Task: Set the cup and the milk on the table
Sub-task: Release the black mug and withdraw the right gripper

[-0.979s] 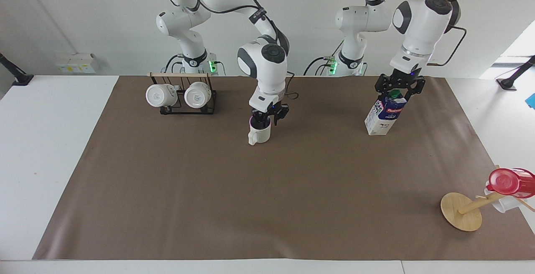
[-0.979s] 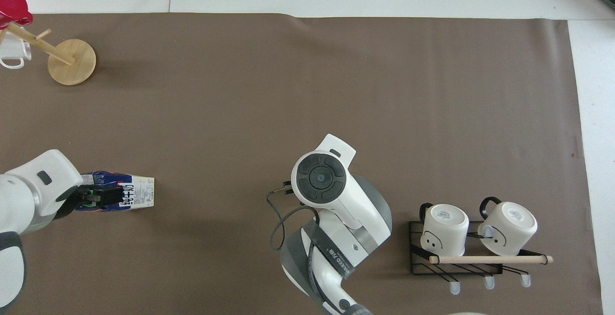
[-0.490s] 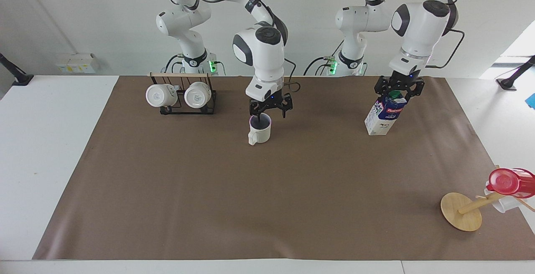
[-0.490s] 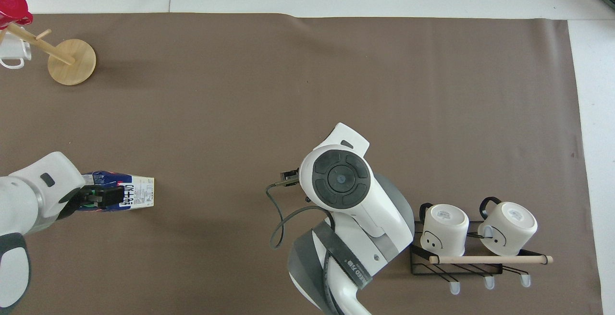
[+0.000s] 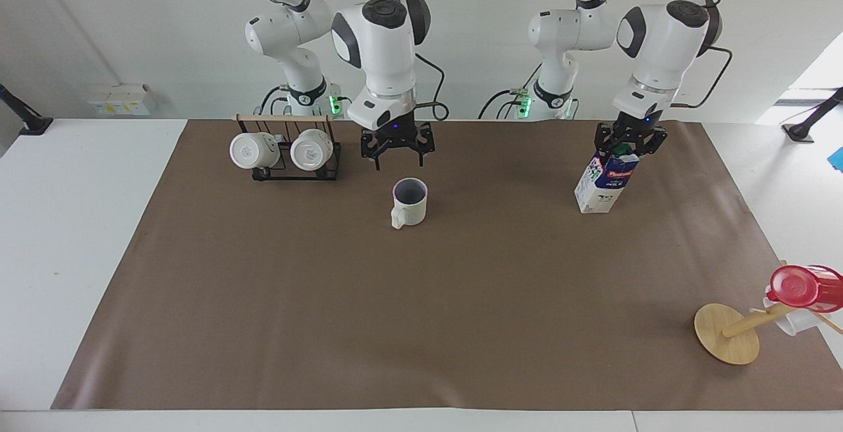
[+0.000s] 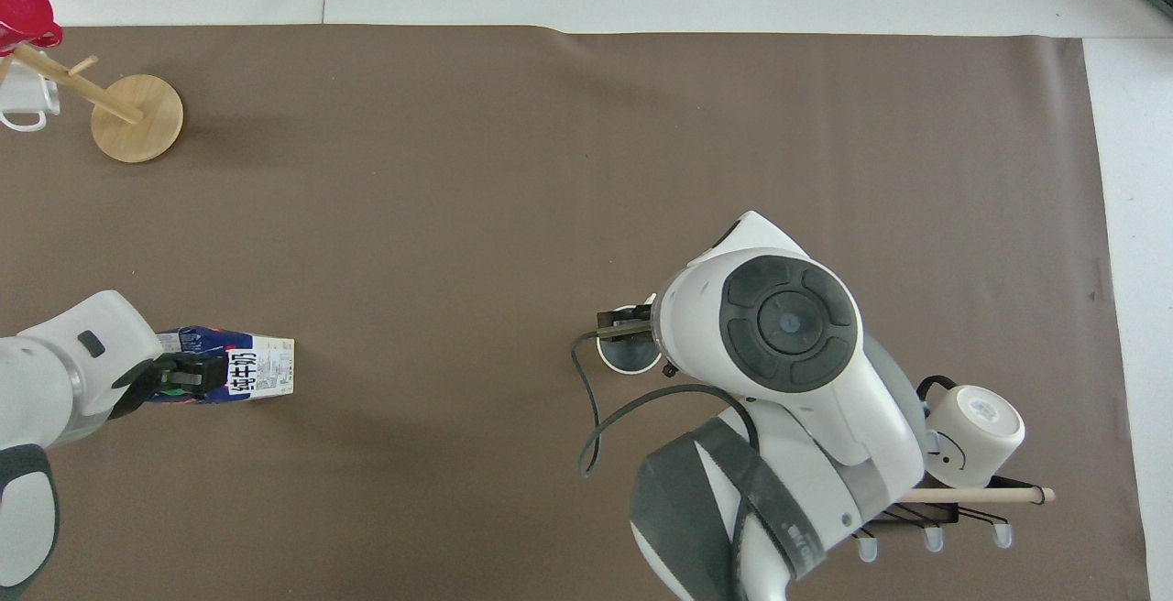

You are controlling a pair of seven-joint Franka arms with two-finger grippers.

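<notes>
The cup, cream-white with a dark inside, stands upright on the brown mat of the table, handle pointing away from the robots. My right gripper is open and empty, raised above the mat between the cup and the robots. In the overhead view the right arm covers most of the cup. The milk stands with its base on the mat toward the left arm's end. My left gripper is closing on its gable top. The milk and left gripper also show in the overhead view.
A black wire rack with two white mugs stands near the robots toward the right arm's end. A wooden mug tree with a red cup lies at the mat's corner farthest from the robots, at the left arm's end.
My right gripper has let go of the cup, opened, risen and drawn back toward the robots and the rack. The cup stays on the mat. The left gripper and milk have hardly moved.
</notes>
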